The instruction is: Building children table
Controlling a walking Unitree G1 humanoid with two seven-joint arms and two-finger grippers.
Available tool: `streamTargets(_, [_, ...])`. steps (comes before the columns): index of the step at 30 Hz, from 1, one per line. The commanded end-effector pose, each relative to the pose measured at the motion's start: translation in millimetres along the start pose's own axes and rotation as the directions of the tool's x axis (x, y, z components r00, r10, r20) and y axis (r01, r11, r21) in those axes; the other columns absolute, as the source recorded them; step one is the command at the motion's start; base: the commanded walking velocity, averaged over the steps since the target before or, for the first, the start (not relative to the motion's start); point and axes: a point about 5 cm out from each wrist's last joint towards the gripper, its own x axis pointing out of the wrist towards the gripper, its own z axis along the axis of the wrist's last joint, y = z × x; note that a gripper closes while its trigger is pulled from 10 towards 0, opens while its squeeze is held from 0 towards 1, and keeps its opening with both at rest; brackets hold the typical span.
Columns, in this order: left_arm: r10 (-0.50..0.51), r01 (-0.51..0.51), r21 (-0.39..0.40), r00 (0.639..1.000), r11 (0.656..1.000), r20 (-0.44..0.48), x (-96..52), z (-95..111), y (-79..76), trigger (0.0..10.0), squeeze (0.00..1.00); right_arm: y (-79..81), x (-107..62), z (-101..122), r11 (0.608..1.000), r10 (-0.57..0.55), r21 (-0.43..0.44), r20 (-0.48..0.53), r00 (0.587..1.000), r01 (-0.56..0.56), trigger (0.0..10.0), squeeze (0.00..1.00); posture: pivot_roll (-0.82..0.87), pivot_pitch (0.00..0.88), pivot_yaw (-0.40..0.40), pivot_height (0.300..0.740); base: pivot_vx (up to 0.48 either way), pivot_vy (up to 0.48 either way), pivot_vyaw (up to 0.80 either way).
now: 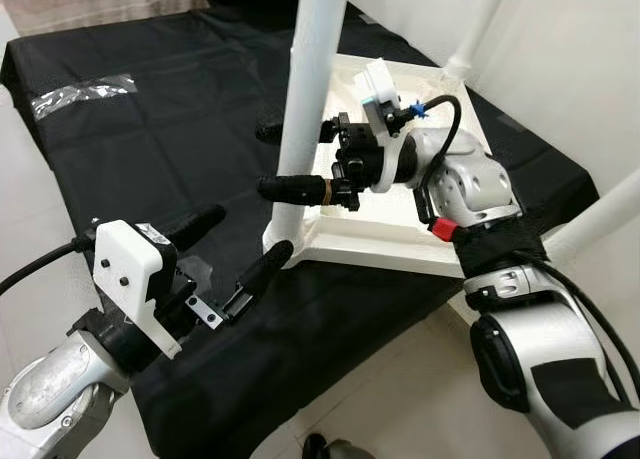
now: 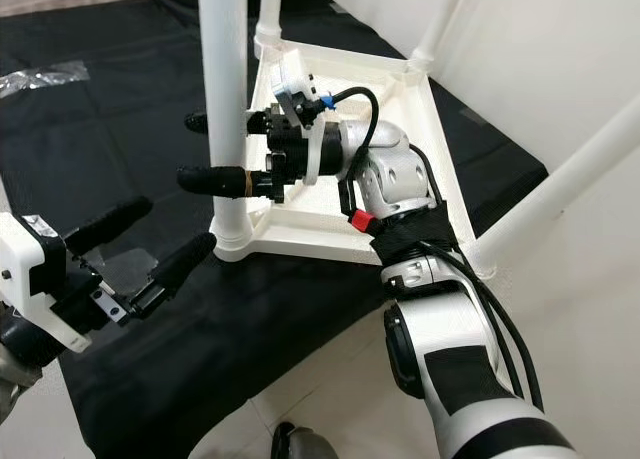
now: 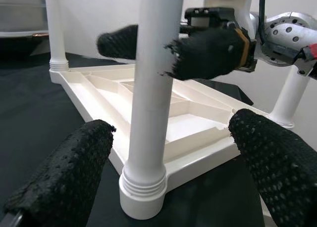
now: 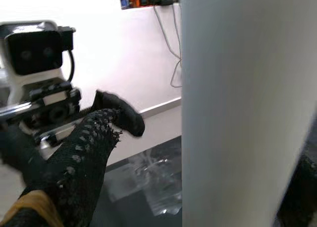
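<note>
Lying upside down on the black cloth, centre-right of the head views: the white children's table top, ribbed underside facing up. Standing upright in its near corner socket, the white table leg, running out of the top of the frame. Reaching in from the right, the right tool, fingers spread on either side of that leg, one finger in front of it and the other behind, not clamped; contact with the leg hard to tell. Hovering at lower left, the left tool, released, fingers apart, pointing at the leg's base, one fingertip just beside the corner. Showing at upper right and far right, more white legs rising from the other corners.
</note>
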Motion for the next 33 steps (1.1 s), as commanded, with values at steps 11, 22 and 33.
streamTargets(11, [-0.03,0.03,-0.004,1.0,1.0,0.006,1.0,2.4,-6.7,10.0,0.0,-5.4,-17.5,11.0,0.999,0.041,-0.029,0.007,0.999,-0.041,2.9,0.0,0.17,0.237,-0.158,0.74,0.0,0.0,0.0])
streamTargets(22, [-0.037,0.037,0.004,0.999,0.999,0.019,2.9,6.7,-6.8,10.0,0.0,-7.6,-25.8,9.9,0.999,0.013,-0.038,0.011,1.0,-0.012,0.0,0.0,0.15,0.235,-0.155,0.74,0.0,0.0,0.0])
streamTargets(33, [-0.033,0.033,-0.004,0.999,0.999,0.022,0.3,7.6,-5.9,10.0,0.0,4.2,-59.3,-45.3,0.813,-0.569,0.102,-0.074,0.819,0.573,0.0,0.0,0.13,0.266,-0.167,0.74,0.0,0.0,0.0])
